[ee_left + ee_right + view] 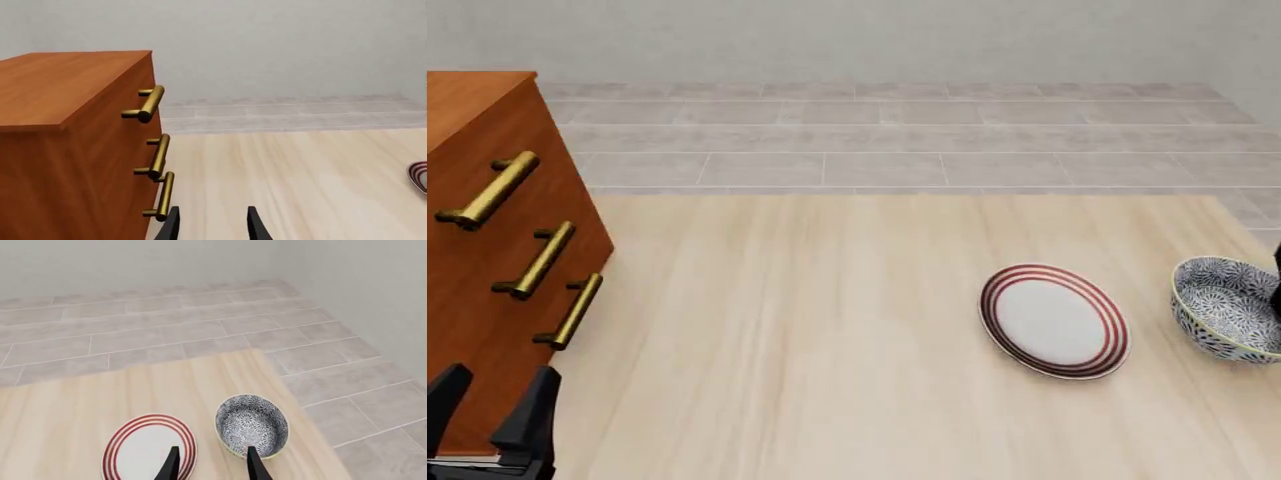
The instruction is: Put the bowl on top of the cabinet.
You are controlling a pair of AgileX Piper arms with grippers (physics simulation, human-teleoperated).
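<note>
Deep round ceramic bowl (1228,307) at the right edge of the bench (827,350), upright, empty, patterned in dense dark blue and white inside and out, with a thin pale rim. Just beside it, toward the middle, a flat white plate (1054,320) ringed in red, also empty, close to the bowl but not touching. Pale, smooth wood grain across the bench; grey tiled floor (894,140) beyond its far edge.

At the far left, a large reddish-brown wooden cabinet (481,250), boxy with a flat bare top, three brass bar handles (534,260) stepped down its front. Well apart from the bowl.

Left end effector (487,405) low beside the cabinet's near corner, black fingers spread, nothing between them. Right end effector (210,465) above the plate and bowl, fingers likewise spread and empty, seen only from the right wrist; in the front view just a dark sliver at the right border.
</note>
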